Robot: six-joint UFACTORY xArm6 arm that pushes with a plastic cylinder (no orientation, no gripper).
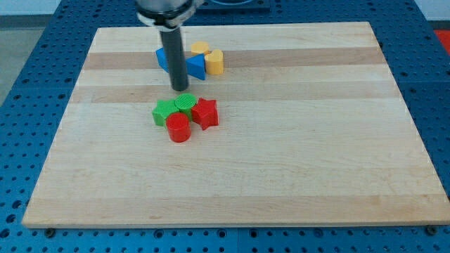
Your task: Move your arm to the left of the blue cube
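My tip (pixel 181 88) stands on the wooden board (pixel 295 140), at the top middle of the view. The rod rises in front of a blue cube (pixel 164 58) and hides most of it; only its left part shows at the rod's left. A blue triangular block (pixel 195 66) lies just right of the rod. The tip's end sits just below the blue blocks and slightly right of the cube's visible part.
Two yellow blocks (pixel 214 61) (pixel 200 48) touch the blue ones on the right. Below the tip lies a cluster: a green block (pixel 164 112), a green cylinder (pixel 185 104), a red star-like block (pixel 204 112) and a red cylinder (pixel 178 128).
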